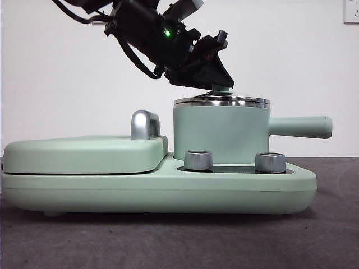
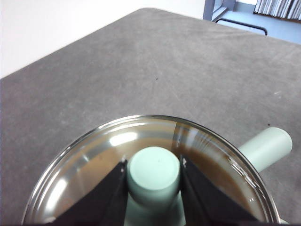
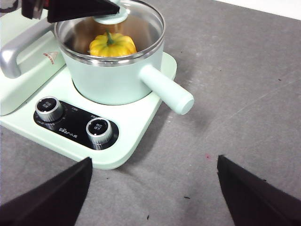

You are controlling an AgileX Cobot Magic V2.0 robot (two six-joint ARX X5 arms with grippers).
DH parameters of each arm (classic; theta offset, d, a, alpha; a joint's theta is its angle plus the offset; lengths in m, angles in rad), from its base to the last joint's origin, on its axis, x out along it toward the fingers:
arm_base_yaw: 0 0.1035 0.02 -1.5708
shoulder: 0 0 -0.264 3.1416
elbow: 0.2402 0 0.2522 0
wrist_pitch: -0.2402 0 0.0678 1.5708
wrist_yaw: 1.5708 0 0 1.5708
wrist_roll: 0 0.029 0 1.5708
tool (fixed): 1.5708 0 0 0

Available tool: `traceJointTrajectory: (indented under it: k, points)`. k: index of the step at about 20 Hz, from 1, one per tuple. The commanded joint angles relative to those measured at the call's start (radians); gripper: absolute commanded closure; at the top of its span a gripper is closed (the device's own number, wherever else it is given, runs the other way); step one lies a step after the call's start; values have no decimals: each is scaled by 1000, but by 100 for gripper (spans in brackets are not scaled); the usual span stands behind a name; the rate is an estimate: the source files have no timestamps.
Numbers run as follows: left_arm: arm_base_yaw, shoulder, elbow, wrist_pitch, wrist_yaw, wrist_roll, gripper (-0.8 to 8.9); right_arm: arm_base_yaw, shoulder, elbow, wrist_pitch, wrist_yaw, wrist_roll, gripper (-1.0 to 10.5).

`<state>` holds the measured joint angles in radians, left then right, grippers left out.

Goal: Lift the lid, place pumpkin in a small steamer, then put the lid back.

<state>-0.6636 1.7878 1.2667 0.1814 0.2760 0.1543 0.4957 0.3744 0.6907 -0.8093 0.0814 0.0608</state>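
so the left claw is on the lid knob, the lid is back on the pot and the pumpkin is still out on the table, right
Not quite. The pumpkin is not on the table: the right wrist view shows it inside the pot, under the glass lid. The rest holds: the left wrist view shows the left claw closed on the lid knob, and the lid sits on the pot.

The glass lid (image 1: pixel 221 101) with its mint knob sits flat on the small steamer (image 1: pixel 221 134), a mint pot with handle sticking out sideways, and the yellow-orange pumpkin (image 3: pixel 112 44) sits upright inside.
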Motion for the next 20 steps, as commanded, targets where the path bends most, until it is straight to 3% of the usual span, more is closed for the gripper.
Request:
traceJointTrajectory:
  k: [1,15,20]
  points:
    - [1,53,-3,26,-1,53,798,6,2,2,13,-3,14,538]
    - [7,76,-4,-10,100,-43,798,6,2,2,13,-2,14,538]
    - [7,76,-4,-11,99,-43,798,6,2,2,13,-2,14,538]
